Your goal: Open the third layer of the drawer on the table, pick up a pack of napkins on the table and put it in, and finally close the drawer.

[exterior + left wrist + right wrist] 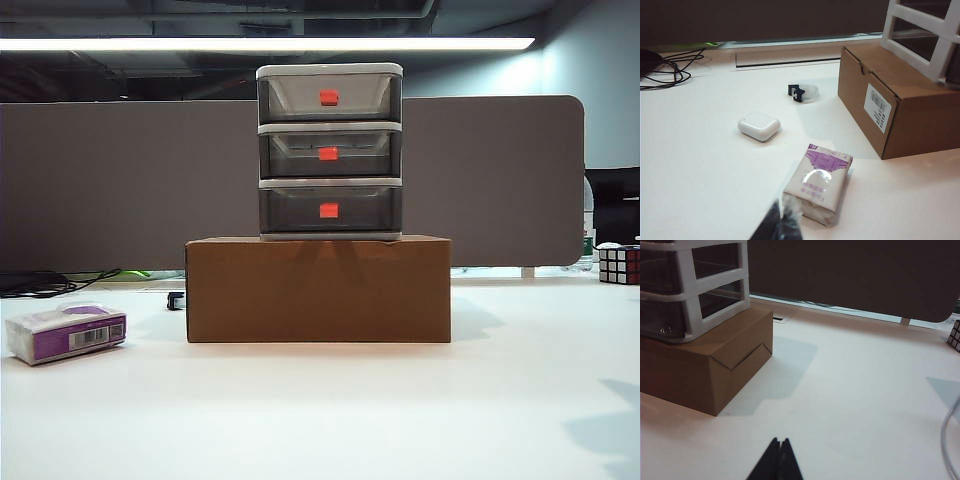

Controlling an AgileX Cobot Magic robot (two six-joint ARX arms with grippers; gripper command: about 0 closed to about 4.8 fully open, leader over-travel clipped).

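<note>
On the table (400,420), purple-and-white pack of napkins (818,182); left gripper (776,225), right gripper (776,462) closed, empty.

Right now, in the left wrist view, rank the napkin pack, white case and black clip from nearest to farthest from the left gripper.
1. pack of napkins, right beside the shut left gripper
2. white case, farther out on the table
3. black clip, farthest, toward the back edge

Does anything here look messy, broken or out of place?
Nothing looks damaged or spilled. The drawer sits squarely on a cardboard box, all three layers shut. The pack of napkins lies flat on the table. Both hands, left and right, are shut and empty.
</note>
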